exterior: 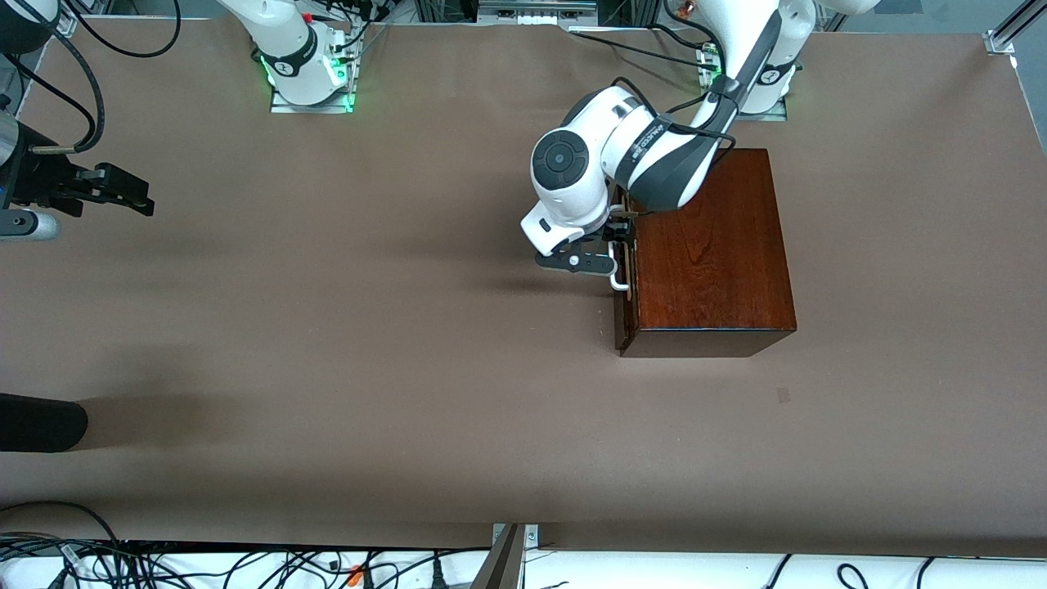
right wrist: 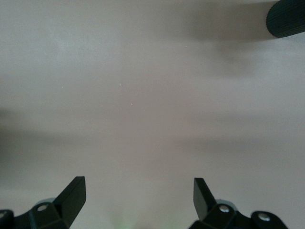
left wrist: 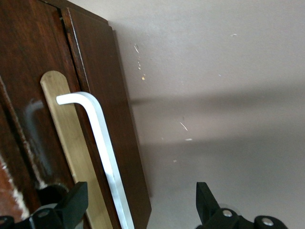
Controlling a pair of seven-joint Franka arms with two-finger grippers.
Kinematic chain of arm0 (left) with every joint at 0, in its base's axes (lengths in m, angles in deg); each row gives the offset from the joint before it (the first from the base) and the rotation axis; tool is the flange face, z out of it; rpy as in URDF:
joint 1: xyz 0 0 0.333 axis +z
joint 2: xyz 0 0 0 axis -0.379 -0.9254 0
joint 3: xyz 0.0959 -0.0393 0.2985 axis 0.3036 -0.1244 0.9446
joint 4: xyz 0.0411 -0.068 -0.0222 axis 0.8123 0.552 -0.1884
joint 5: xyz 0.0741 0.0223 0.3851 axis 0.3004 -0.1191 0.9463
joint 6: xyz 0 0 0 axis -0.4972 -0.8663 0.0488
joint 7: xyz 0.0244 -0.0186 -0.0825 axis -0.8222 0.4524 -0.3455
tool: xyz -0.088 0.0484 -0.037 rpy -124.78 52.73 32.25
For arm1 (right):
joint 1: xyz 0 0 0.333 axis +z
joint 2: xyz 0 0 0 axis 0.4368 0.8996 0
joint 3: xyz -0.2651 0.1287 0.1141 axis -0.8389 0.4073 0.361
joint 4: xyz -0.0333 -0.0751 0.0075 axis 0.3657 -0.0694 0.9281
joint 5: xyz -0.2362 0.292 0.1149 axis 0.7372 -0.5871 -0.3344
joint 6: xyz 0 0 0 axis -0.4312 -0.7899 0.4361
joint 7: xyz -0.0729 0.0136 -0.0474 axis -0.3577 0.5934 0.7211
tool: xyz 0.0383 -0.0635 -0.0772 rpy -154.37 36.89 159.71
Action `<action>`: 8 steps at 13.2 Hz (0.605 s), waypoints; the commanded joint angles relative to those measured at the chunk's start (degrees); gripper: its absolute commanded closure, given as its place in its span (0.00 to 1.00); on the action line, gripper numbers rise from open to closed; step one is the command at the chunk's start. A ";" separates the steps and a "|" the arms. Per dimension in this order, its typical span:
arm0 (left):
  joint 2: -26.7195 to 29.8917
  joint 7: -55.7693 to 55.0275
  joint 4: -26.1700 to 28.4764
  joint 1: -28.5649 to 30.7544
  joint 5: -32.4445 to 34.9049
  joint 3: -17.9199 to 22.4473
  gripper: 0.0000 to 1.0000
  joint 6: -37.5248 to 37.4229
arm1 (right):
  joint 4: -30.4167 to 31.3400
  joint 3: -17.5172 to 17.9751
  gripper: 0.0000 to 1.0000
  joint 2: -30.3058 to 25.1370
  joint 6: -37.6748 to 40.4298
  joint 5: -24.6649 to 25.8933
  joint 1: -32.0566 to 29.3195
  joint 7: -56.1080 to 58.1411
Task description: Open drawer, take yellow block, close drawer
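Drawer (exterior: 625, 270) shut flush in the dark wooden box (exterior: 707, 254) toward the left arm's end of the table (exterior: 368, 343). Left gripper (left wrist: 138, 210) at the drawer front, fingers spread wide either side of the white handle (left wrist: 97, 143) — not clamping it. Right gripper (right wrist: 138, 202) spread too, waiting over bare table at the right arm's end. Yellow block nowhere visible.

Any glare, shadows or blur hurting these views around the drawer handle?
Front view: even light, soft arm shadows on the table, left gripper at the handle of the drawer. Left wrist view: handle sharp, pale sheen on the dark wood. Right wrist view: right gripper over bare table, soft shadow bands.
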 commanded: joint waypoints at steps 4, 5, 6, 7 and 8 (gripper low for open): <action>-0.23 -5.62 3.80 -3.23 6.27 0.74 0.00 3.76 | 0.79 0.63 0.00 -0.97 0.02 -0.32 -0.98 0.69; -0.67 -5.71 3.80 -3.24 7.16 0.74 0.00 3.85 | 0.79 0.63 0.00 -0.97 0.02 -0.32 -0.89 0.77; -0.93 -5.80 3.80 -3.24 7.34 0.74 0.00 4.28 | 0.79 0.63 0.00 -0.97 0.02 -0.32 -0.89 0.69; -1.11 -5.80 3.98 -3.24 7.34 0.74 0.00 5.16 | 0.79 0.63 0.00 -0.97 0.02 -0.32 -0.89 0.77; -1.28 -6.24 4.33 -3.24 7.34 0.74 0.00 5.69 | 0.79 0.63 0.00 -0.97 0.02 -0.32 -0.89 0.77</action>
